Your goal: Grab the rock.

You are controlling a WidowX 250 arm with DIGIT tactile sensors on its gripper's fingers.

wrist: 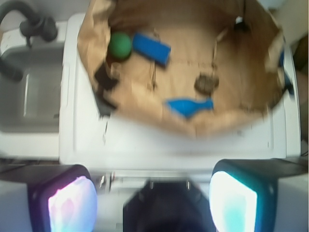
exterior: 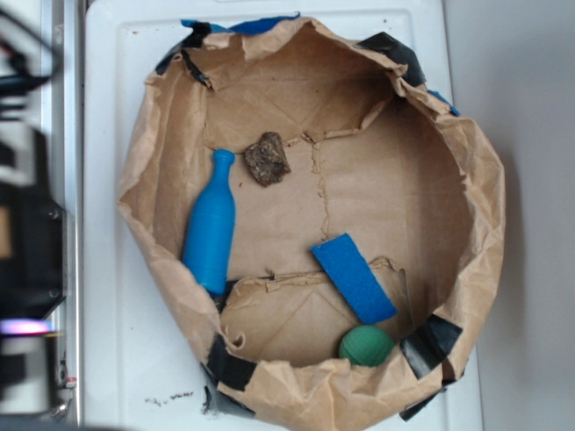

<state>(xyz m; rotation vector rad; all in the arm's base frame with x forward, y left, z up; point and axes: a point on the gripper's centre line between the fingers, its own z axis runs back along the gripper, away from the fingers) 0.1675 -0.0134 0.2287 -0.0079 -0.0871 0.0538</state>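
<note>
You see a brown paper basin (exterior: 162, 117) on the white bench (exterior: 117, 359). Going left to right in the exterior view: the blue bottle (exterior: 210, 232) lies along the left wall, neck pointing far. The rock (exterior: 267, 159) sits just right of the bottle's neck, apart from it, toward the far side. A blue block (exterior: 354, 277) lies right of centre, and a green ball (exterior: 366, 346) rests near it at the near wall. Your tool (wrist: 152, 200) hangs outside the basin with pads (wrist: 231, 203) spread wide, holding nothing.
</note>
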